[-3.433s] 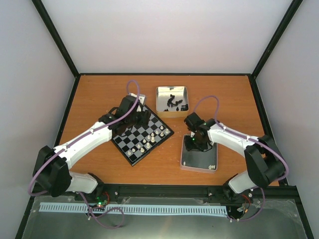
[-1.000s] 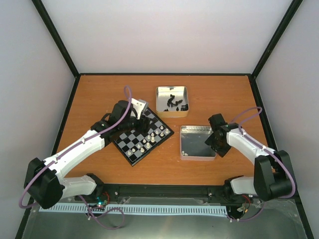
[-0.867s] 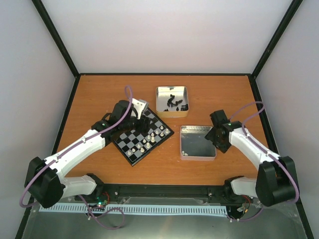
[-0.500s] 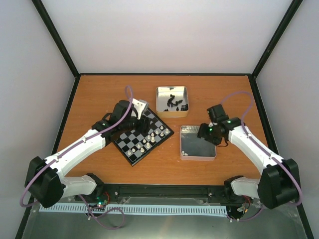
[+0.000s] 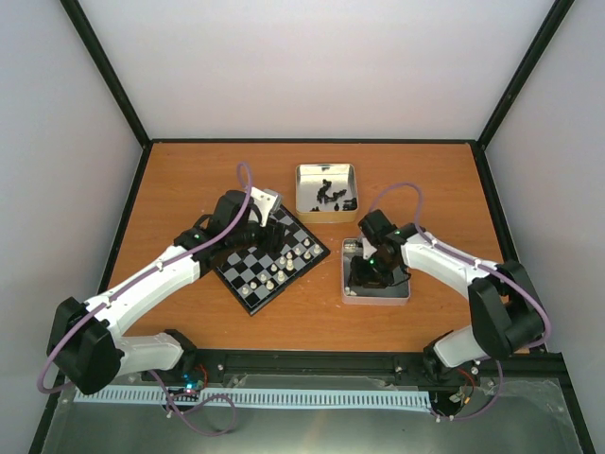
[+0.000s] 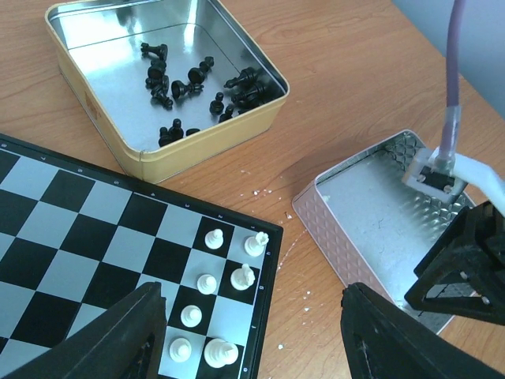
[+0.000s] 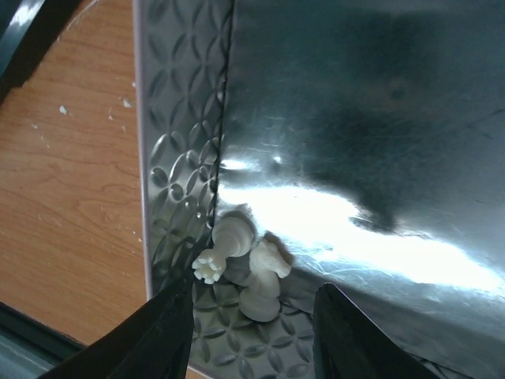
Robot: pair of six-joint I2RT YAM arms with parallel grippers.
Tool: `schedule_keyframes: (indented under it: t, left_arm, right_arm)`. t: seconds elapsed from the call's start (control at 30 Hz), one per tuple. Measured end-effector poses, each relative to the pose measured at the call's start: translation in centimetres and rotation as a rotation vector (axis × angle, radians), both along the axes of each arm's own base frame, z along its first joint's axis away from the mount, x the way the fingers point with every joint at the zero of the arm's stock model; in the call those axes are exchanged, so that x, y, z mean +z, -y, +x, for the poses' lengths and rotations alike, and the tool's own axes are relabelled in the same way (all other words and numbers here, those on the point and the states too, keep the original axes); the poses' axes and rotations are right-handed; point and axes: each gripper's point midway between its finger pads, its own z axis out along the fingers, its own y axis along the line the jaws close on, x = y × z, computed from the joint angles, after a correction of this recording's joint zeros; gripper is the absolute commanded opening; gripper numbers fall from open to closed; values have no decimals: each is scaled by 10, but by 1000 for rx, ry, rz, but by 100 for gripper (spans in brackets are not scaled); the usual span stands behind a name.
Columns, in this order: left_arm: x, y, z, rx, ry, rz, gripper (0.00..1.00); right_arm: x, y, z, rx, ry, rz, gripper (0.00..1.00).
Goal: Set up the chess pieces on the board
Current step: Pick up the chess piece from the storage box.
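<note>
The board lies left of centre, with several white chess pieces along its right edge; the left wrist view shows them standing in two rows. My left gripper hangs open above the board's far corner, holding nothing. Two more white chess pieces, a crowned one and a knight, lie tipped over in the near-left corner of a silver tin. My right gripper is down in that tin, open, one finger on each side of the two pieces without touching them.
A gold tin holding several black chessmen stands behind the board's right corner. The silver tin's patterned wall is close to the board's edge. Black frame rails border the wooden table.
My right arm swung left from beside the silver tin to over its near-left corner and came down onto the two white pieces, its jaws narrowing. The left arm stayed put.
</note>
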Motion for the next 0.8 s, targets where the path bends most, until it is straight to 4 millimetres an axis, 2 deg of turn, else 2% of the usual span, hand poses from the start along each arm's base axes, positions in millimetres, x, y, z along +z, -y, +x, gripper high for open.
schedule_keyframes:
  t: [0.27, 0.4, 0.53, 0.73, 0.8]
  left_arm:
    - [0, -2, 1, 11, 4, 6, 61]
    - [0, -3, 2, 18, 9, 8, 61]
    - [1, -4, 3, 23, 11, 10, 61]
    - [1, -5, 4, 27, 13, 13, 61]
    - [1, -5, 4, 28, 13, 13, 61]
  right_arm:
    - [-18, -13, -10, 88, -47, -2, 44]
    - [-23, -15, -10, 101, -51, -5, 40]
    - [-27, -13, -8, 100, -47, -24, 33]
    - [-30, -6, -3, 84, -22, -75, 32]
    - [-30, -4, -1, 80, -15, -86, 27]
